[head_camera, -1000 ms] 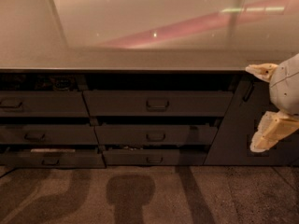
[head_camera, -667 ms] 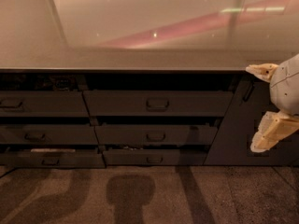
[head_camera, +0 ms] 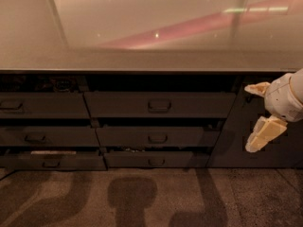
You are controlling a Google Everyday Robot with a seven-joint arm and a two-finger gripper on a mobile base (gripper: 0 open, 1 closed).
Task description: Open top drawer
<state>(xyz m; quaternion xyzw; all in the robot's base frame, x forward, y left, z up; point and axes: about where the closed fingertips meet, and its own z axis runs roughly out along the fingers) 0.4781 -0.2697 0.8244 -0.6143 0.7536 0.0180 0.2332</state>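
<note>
My gripper point(head_camera: 249, 117) hovers right of the top drawer point(head_camera: 118, 106), fingers wide apart, clear of its handle point(head_camera: 159, 105).

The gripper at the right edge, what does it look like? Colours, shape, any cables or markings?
The gripper, right of the top drawer, has two blocky, wedge-shaped cream-yellow fingers on a rounded white wrist housing. No cables or markings show, and the rest of the arm is out of frame.
</note>
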